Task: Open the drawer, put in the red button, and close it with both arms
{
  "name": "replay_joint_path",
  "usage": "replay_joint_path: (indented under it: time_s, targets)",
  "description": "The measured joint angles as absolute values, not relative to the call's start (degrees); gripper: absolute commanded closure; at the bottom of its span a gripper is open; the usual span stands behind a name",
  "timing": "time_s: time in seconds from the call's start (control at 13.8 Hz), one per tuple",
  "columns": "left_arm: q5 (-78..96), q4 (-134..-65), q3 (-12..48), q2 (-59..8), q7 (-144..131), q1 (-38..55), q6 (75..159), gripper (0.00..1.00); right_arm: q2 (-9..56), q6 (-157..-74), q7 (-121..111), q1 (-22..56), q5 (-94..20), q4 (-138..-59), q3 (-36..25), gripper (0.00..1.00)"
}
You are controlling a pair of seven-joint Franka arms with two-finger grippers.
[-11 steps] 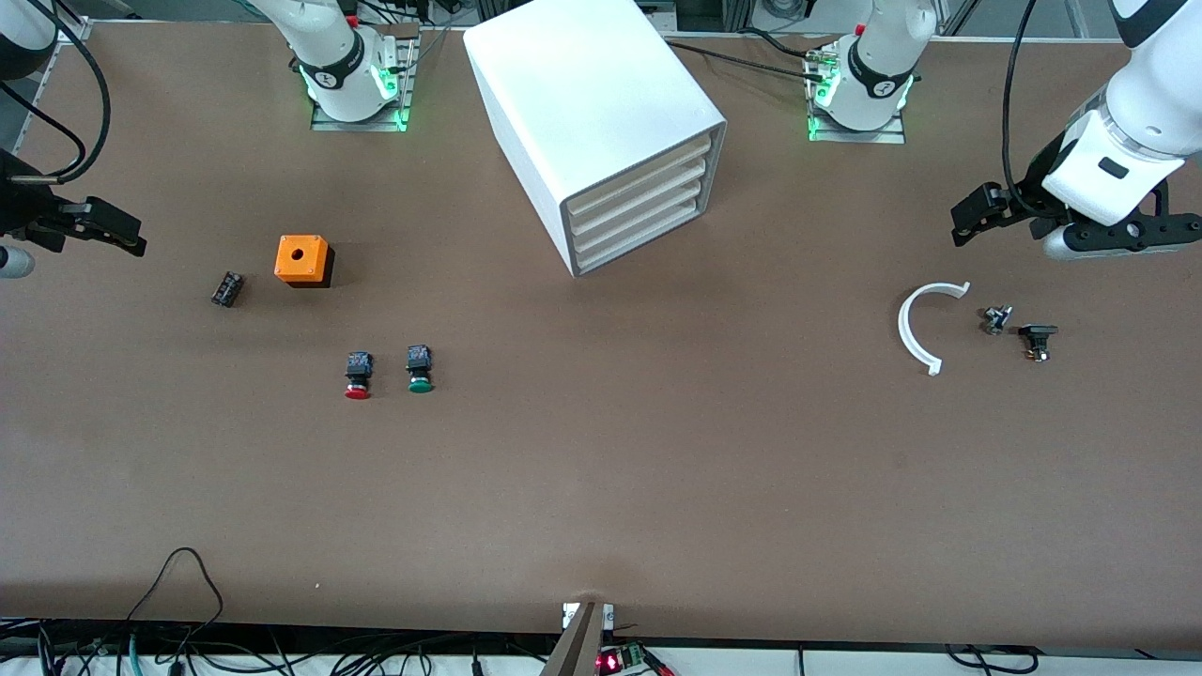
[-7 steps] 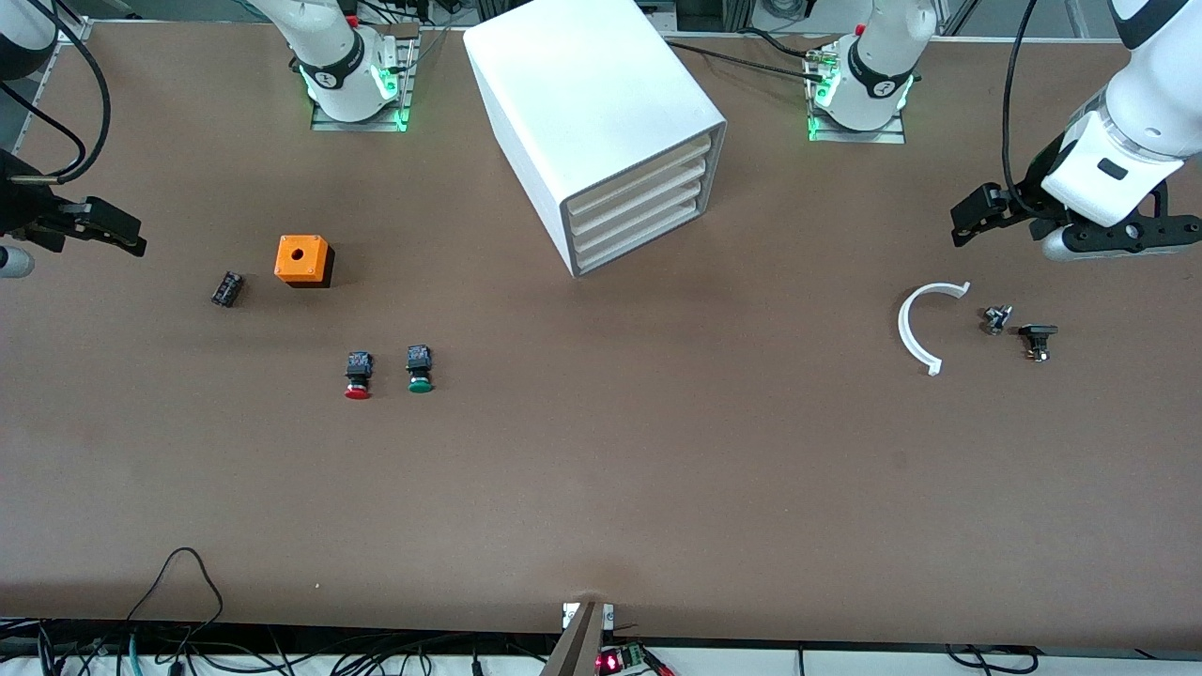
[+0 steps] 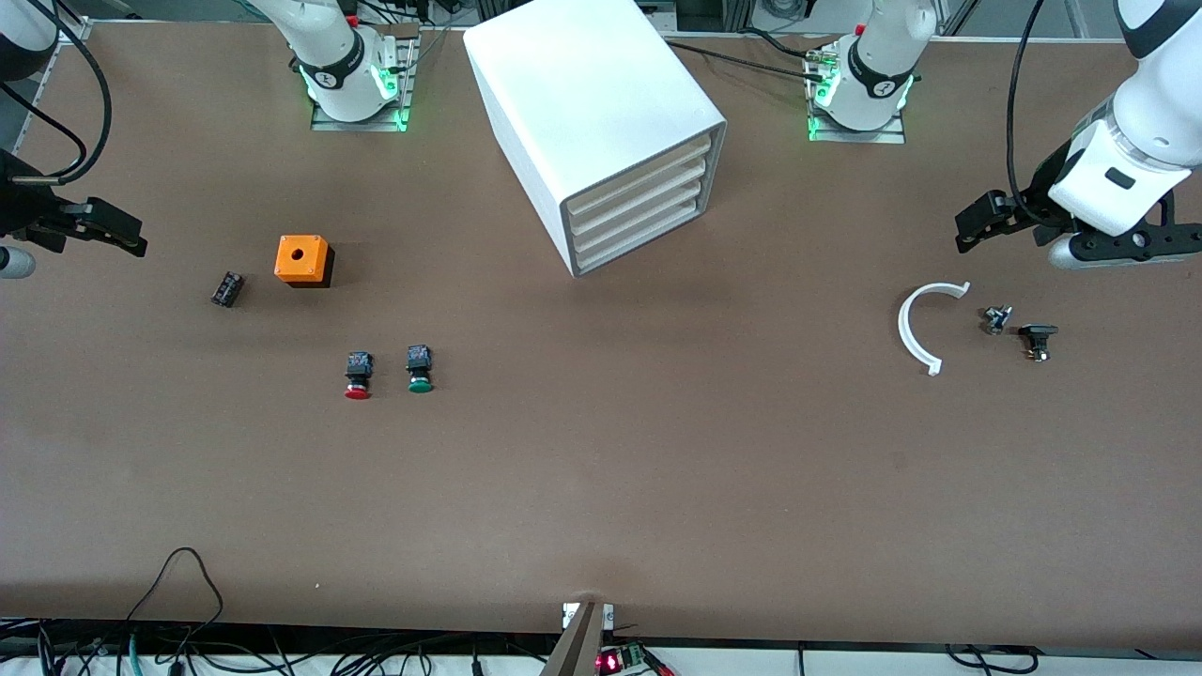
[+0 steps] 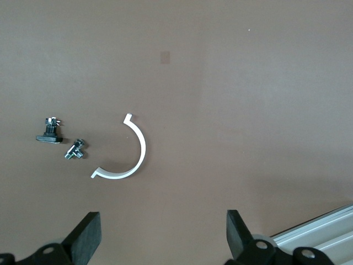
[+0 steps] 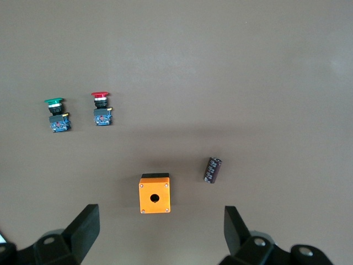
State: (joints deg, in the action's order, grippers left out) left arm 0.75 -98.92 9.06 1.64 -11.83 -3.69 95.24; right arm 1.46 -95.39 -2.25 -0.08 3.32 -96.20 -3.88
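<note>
The white cabinet (image 3: 601, 113) stands at the table's middle, between the two arm bases, with all four cream-fronted drawers (image 3: 639, 211) shut. The red button (image 3: 358, 376) lies on the table toward the right arm's end, beside the green-capped button (image 3: 419, 369); it also shows in the right wrist view (image 5: 101, 107). My right gripper (image 3: 108, 230) hangs open and empty over the right arm's end of the table, apart from the button; the right wrist view shows its open gap (image 5: 160, 232). My left gripper (image 3: 981, 223) is open and empty over the left arm's end, as the left wrist view (image 4: 162, 237) shows.
An orange cube with a hole (image 3: 302, 260) and a small black cylinder (image 3: 226, 288) lie farther from the front camera than the buttons. A white curved piece (image 3: 925, 324) and two small metal parts (image 3: 996, 319) (image 3: 1037, 338) lie under the left gripper's area. A cabinet corner (image 4: 325, 229) shows in the left wrist view.
The left arm's hand has drifted slightly toward its end of the table. The right arm and all things on the table have stayed put.
</note>
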Motion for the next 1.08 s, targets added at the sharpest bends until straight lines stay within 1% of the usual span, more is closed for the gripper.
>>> replay_joint_path:
  time_s: [0.29, 0.51, 0.72, 0.94, 1.08]
  targets:
    - [0.75, -98.77, 9.17, -1.16, -11.76, -3.76, 94.85, 0.00, 3.75, -96.40, -2.25, 0.27, 3.11, -96.24, -3.73, 0.00]
    - [3.99, -99.20, 9.94, -6.54, -10.90, -3.49, 94.12, 0.00, 5.71, -97.78, -2.22, 3.11, 2.92, -96.26, -3.50, 0.00]
    - [20.26, -101.06, 11.36, -14.76, -10.29, -2.79, 95.46, 0.00, 8.36, -100.49, -1.90, 5.71, 2.92, -96.31, -3.39, 0.00]
    - [42.89, -108.65, 12.72, -22.71, 0.55, -2.34, 101.69, 0.00, 11.90, -103.15, -1.90, 6.04, 1.40, -96.58, -3.38, 0.00]
    - [54.41, -114.71, 14.80, -25.48, 10.86, -1.34, 103.51, 0.00, 14.26, -105.69, -1.90, 5.99, -1.53, -97.51, -3.38, 0.00]
